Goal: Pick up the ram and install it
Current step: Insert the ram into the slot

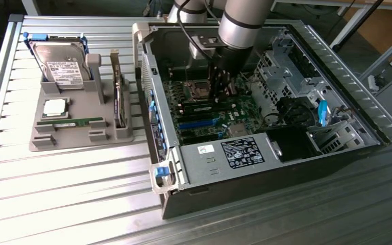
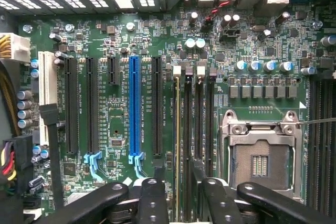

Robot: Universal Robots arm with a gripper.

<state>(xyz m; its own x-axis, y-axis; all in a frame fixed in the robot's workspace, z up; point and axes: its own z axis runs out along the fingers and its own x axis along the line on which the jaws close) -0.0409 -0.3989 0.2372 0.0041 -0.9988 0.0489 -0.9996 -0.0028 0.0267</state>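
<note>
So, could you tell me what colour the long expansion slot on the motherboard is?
Blue: the long expansion slot shows best in the wrist view.

Power supply (image 1: 234, 153) sticker: handwritten "5".

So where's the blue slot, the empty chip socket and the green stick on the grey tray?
blue slot (image 2: 134, 108), wrist view, its middle.
chip socket (image 2: 259, 160), wrist view, its open centre.
green stick (image 1: 70, 122), exterior view, mid-length.
</note>
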